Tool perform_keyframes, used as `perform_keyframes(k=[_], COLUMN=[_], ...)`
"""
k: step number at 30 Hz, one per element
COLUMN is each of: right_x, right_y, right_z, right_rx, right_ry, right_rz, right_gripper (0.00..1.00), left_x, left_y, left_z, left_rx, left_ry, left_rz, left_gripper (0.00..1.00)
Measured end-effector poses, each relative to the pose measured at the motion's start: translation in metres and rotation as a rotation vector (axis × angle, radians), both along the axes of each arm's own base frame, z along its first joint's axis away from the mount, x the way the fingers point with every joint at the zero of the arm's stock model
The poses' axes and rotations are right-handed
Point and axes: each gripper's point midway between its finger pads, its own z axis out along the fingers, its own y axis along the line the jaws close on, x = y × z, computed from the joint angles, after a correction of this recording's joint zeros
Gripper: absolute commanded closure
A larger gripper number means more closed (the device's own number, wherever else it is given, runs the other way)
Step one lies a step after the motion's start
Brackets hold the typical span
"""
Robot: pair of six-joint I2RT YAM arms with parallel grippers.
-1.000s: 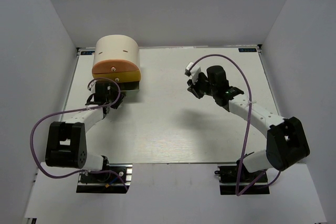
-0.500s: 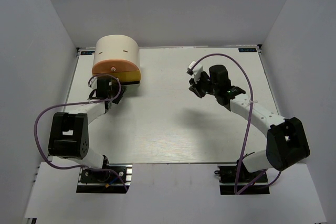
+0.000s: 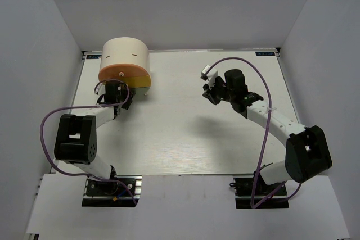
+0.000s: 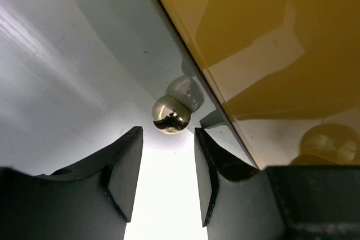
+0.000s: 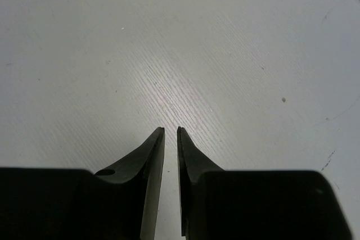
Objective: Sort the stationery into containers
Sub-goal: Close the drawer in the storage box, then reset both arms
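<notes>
left gripper (image 4: 167,139) parted, empty, tray knob (image 4: 171,114) just ahead between its tips at the drum (image 3: 126,54), far left, likely lined up to grasp it; right gripper (image 5: 170,133) near-closed, empty, held well clear

Cream drum (image 3: 125,50) stands far left, orange tray (image 3: 121,73) stacked over yellow tray (image 3: 142,83).

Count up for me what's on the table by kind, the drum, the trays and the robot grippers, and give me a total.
Cream drum: 1
Half-round trays: 3, the orange tray stacked over the yellow tray over the grey-green tray
Grippers: 2, the left gripper and the right gripper
Total: 6
</notes>
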Motion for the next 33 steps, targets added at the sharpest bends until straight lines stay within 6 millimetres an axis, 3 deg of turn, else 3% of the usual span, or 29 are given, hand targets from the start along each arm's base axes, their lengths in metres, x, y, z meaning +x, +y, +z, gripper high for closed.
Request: perform_keyframes(k=[14,17,19,23,26,27,29,31,33], right_x=[-0.004,-0.004,-0.004,-0.007,-0.008,-0.009,-0.01,-0.01,-0.01], right_y=[-0.001,-0.002,-0.003,-0.006,-0.009,-0.01,-0.013,-0.016,-0.021], right_z=[-0.005,-0.005,-0.005,-0.005,-0.006,-0.006,-0.008,-0.009,-0.007], right_rx=[-0.011,-0.011,-0.01,-0.004,0.015,0.023,0.038,0.055,0.075], right_ry=[0.022,0.022,0.022,0.031,0.059,0.073,0.103,0.132,0.16], right_rz=[0.004,0.003,0.001,-0.01,-0.025,-0.033,-0.055,-0.081,-0.122], right_gripper=[0.79,0.79,0.75,0.63,0.46,0.36,0.27,0.1,0.1], left_x=[0.003,-0.009,-0.022,-0.053,-0.075,-0.081,-0.1,-0.112,-0.118], left_y=[-0.001,-0.002,-0.004,-0.011,-0.023,-0.026,-0.033,-0.039,-0.046], left_z=[0.002,-0.001,-0.003,-0.003,0.004,0.007,0.016,0.03,0.051], left_rx=[-0.027,-0.029,-0.03,-0.017,-0.001,0.008,0.028,0.06,0.099], left_ry=[-0.021,-0.02,-0.013,-0.001,-0.014,-0.031,-0.072,-0.13,-0.209], left_rz=[0.02,0.005,-0.017,-0.095,-0.202,-0.24,-0.323,-0.409,-0.497], left_gripper=[0.45,0.42,0.35,0.24,0.16,0.14,0.1,0.07,0.02])
